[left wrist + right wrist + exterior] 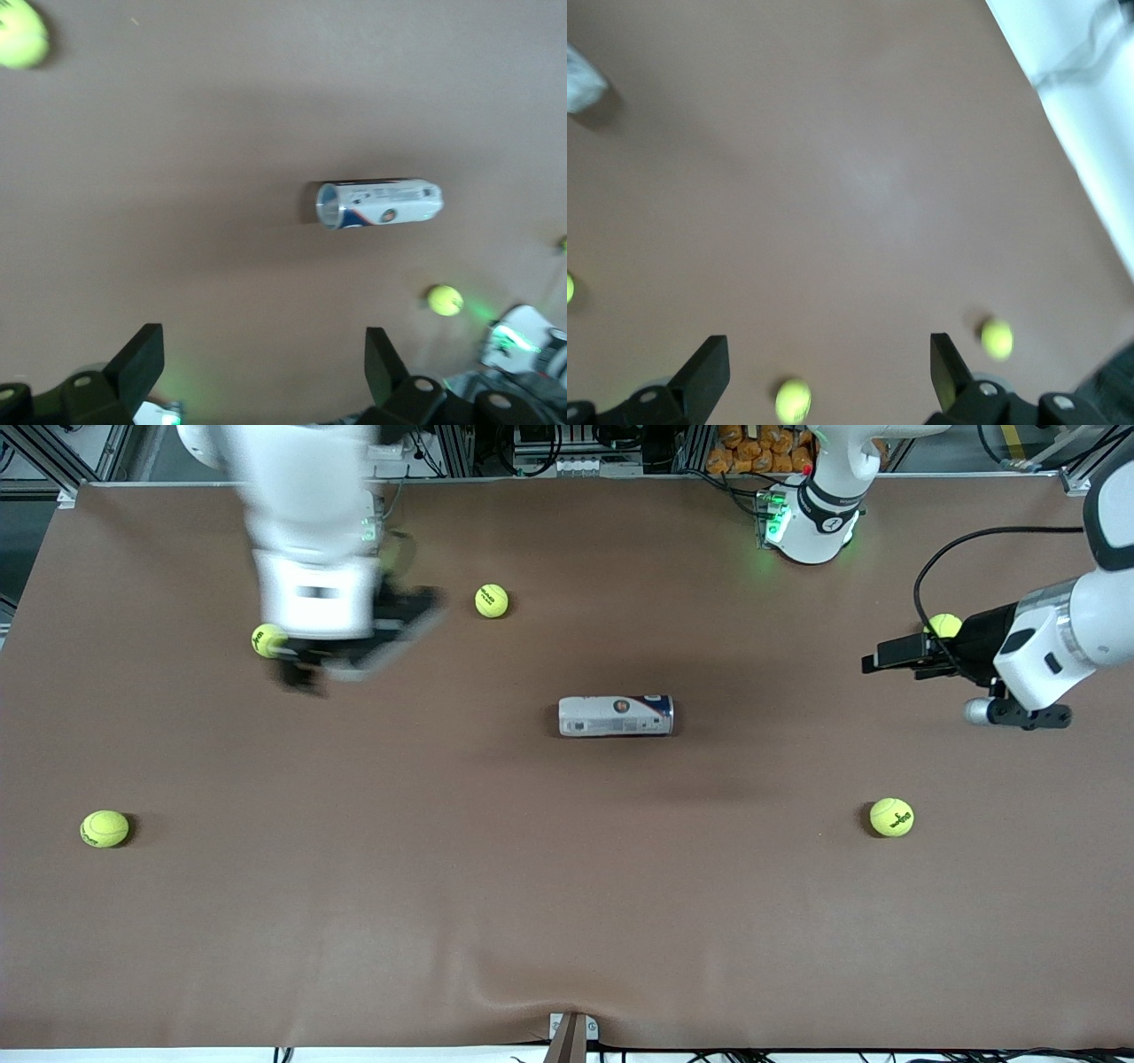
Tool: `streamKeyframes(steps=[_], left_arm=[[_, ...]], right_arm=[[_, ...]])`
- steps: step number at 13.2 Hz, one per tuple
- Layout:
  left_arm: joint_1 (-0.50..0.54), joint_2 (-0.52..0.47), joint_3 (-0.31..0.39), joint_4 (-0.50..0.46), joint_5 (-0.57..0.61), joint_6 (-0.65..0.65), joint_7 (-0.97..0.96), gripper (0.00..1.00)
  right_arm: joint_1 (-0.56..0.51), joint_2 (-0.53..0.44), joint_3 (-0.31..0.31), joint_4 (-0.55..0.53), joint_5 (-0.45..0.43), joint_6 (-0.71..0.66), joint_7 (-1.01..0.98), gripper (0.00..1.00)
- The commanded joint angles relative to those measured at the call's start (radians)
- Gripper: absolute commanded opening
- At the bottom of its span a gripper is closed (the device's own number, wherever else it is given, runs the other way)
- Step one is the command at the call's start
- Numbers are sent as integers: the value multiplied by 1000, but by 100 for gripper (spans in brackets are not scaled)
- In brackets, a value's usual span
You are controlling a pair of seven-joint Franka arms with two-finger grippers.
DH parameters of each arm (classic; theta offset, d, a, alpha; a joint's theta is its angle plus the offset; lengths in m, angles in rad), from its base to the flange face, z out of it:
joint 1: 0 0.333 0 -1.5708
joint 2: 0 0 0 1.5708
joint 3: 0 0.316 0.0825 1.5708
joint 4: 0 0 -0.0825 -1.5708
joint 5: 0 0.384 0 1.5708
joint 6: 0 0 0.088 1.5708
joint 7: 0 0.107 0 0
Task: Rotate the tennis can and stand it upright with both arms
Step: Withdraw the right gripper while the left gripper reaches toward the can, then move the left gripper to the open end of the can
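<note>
The right gripper hangs over bare brown table near two tennis balls, jaws spread wide and holding nothing; the tennis can lies on its side mid-table (label up), well apart from both arms; the left gripper hovers toward its own end, fingers wide apart, likewise empty.

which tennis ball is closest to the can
The tennis ball lying farther from the front camera than the tennis can, beside the right gripper. The other four sit out toward the table's ends.
</note>
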Motion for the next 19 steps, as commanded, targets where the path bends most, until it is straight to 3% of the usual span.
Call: streamKeyframes(steps=[1, 4, 7, 9, 11, 14, 16, 17, 19], left_arm=[[45, -1, -1, -56, -116, -10, 24, 100], [59, 10, -3, -132, -225, 5, 31, 100], [63, 8, -1, -197, -297, 36, 63, 100], [73, 8, -1, -235, -348, 48, 80, 100], [74, 7, -3, -271, -382, 69, 103, 100], [74, -3, -7, -336, -417, 109, 138, 100], [73, -9, -7, -401, -452, 149, 225, 100], [73, -9, -7, -430, -483, 163, 271, 100], [70, 2, -7, -479, -538, 189, 332, 100]], right_arm=[[-96, -6, 13, 70, 36, -83, 107, 100], [-227, -64, 11, 52, 115, -100, 267, 100], [-401, -101, 7, -17, 258, -66, 281, 100], [-481, -99, 7, -60, 295, -22, 281, 100], [-508, -118, 5, -109, 296, -12, 281, 100], [-528, -231, 18, -331, 281, 119, 277, 100], [-601, -309, 92, -452, 266, 165, 263, 100], [-648, -316, 144, -465, 257, 166, 261, 100], [-658, -322, 180, -463, 209, 201, 261, 100]])
